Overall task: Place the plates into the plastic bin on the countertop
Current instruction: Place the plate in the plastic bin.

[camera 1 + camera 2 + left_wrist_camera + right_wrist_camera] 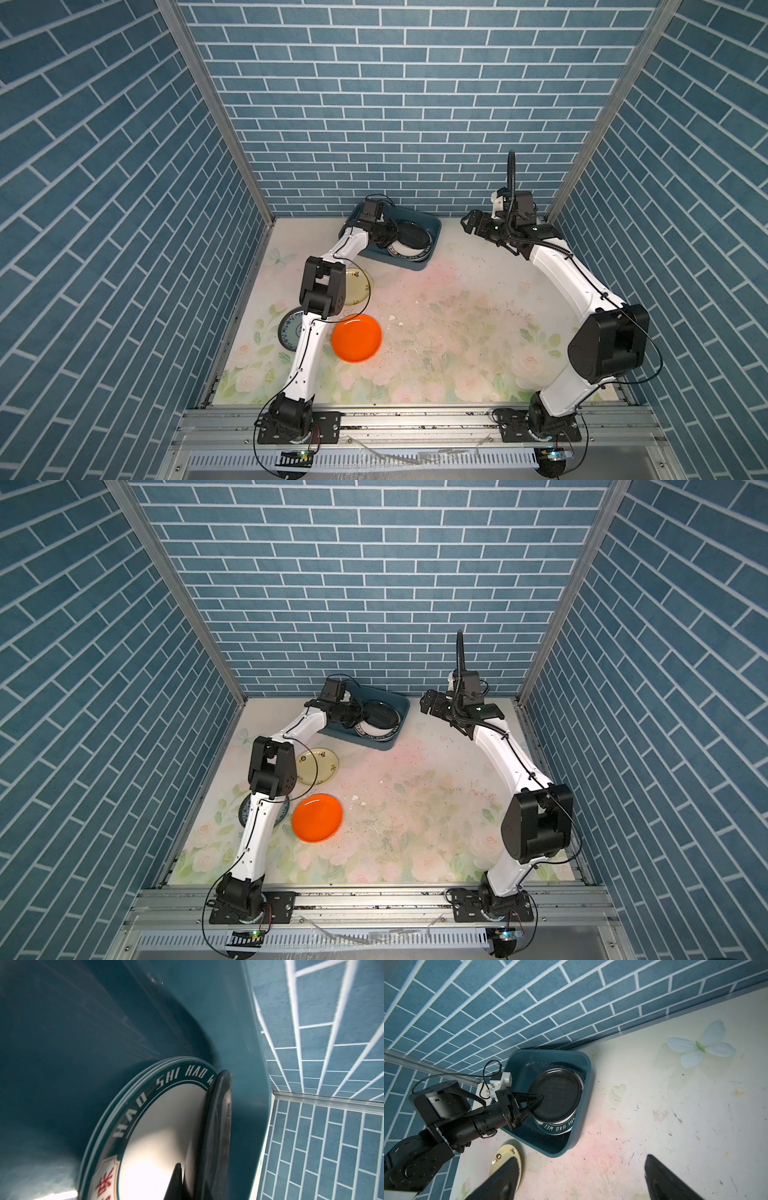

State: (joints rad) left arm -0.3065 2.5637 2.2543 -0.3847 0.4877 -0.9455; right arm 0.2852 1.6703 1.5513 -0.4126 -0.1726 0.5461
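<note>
I am working inside a booth whose back wall (415, 104) and two side walls (83, 208) are wearing the same blue brick pattern with white joints. Aluminium corner posts (216, 112) are running up where the walls meet. Under me the countertop (457, 291) is showing pastel roses, green leaves and a pale butterfly (702, 1045), with worn patches and dark specks. An aluminium rail (415, 419) is edging its near side. Bright, even light is lying over it all, leaving only soft shadows.
</note>
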